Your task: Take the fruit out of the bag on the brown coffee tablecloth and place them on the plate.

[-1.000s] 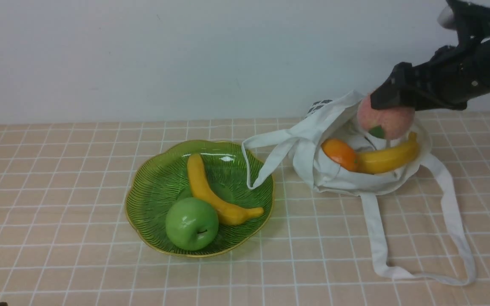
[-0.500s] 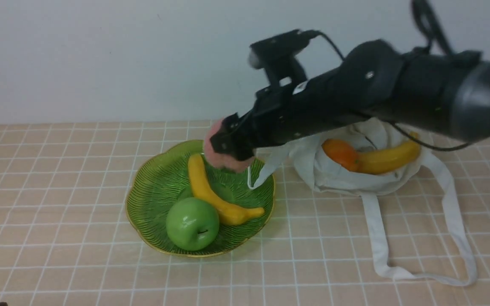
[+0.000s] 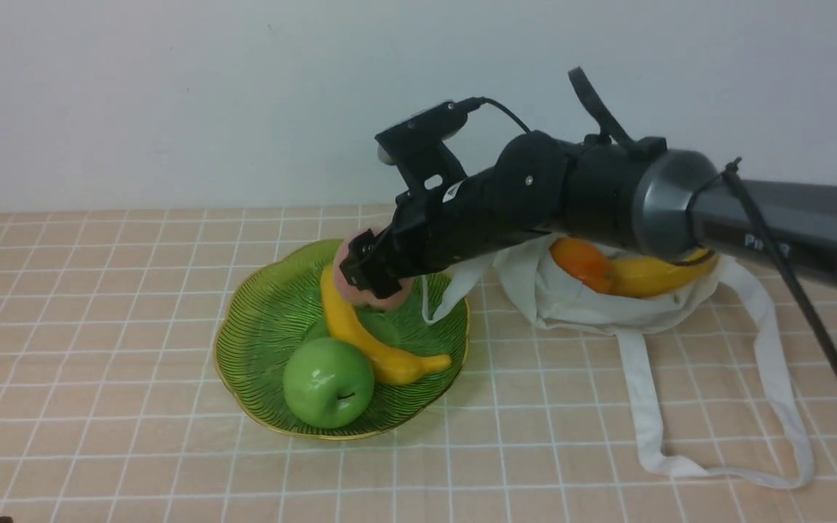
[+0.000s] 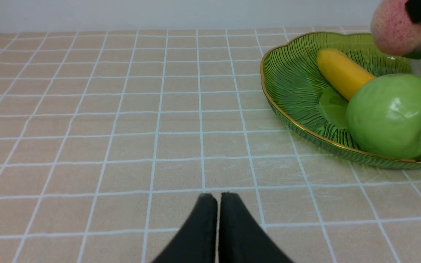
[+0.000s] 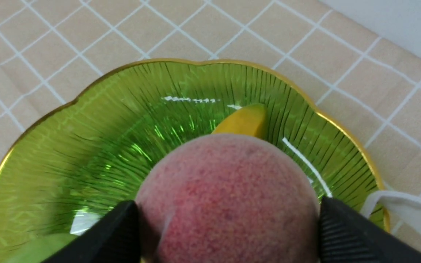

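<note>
My right gripper (image 3: pixel 371 272) is opening around the pink-red peach (image 5: pixel 228 197), low over the far side of the green plate (image 3: pixel 259 330), above the end of a yellow banana (image 3: pixel 360 330) lying there. The peach also shows in the left wrist view (image 4: pixel 397 27). The white bag (image 3: pixel 578 298) lies right of the plate on the checked tan tablecloth (image 3: pixel 99 290), with an orange (image 3: pixel 582 263) and a second banana (image 3: pixel 662 272) in its mouth. My left gripper (image 4: pixel 217 197) is shut and empty, low over the cloth left of the plate (image 4: pixel 291 109).
A green apple (image 3: pixel 328 381) sits at the plate's near side, against the banana. One bag strap (image 3: pixel 447 290) drapes over the plate's right rim; the other (image 3: pixel 774 378) loops toward the front right. A white wall stands behind.
My right arm carried the peach from the bag leftward to the plate, then lowered it toward the plate's far side. The bag, orange and bananas have not moved.
</note>
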Tool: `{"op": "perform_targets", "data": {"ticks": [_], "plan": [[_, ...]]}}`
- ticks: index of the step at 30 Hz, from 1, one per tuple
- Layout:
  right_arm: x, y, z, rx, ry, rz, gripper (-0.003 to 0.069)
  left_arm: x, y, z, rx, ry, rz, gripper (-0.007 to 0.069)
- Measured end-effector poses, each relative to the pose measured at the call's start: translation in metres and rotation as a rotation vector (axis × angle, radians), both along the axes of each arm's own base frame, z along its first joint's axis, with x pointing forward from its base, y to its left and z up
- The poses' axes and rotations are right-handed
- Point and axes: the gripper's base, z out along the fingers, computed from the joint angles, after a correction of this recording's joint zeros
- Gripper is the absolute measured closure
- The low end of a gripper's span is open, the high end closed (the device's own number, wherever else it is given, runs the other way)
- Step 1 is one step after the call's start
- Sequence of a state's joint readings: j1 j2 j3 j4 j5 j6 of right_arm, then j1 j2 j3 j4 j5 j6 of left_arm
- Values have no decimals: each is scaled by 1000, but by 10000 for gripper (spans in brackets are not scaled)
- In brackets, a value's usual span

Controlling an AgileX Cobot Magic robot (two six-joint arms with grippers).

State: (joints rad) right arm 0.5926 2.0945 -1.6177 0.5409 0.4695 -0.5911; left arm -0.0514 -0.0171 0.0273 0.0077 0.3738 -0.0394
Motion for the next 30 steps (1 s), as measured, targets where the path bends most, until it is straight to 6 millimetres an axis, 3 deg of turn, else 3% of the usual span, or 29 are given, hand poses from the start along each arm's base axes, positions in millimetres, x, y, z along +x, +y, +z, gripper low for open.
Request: {"op": "perform_targets", "data": {"ticks": [6,11,14,18,19,20,22,24,27,30], "plan": [[5,-8,0,14,22,-47,-3,0,0,0,0,0,0,632],[3,-14,0,-35,57,-17,1,0,0,0,0,0,0,632],[-3,-22,14,-80,67,6,35,0,0,0,0,0,0,632],[-17,-51,72,-68,53,-77,171,0,0,0,0,0,0,632],[-26,-69,101,-74,41,-134,275,0,0,0,0,0,0,632],[-34,-83,122,-70,19,-171,335,0,0,0,0,0,0,632],[-50,-108,154,-75,-1,-257,480,0,0,0,0,0,0,632],[-81,-144,201,-40,-54,-380,609,0,0,0,0,0,0,632],[-115,-175,233,-7,-125,-484,659,0,0,0,0,0,0,632],[-164,-201,253,61,-220,-534,671,0,0,0,0,0,0,632]]}}
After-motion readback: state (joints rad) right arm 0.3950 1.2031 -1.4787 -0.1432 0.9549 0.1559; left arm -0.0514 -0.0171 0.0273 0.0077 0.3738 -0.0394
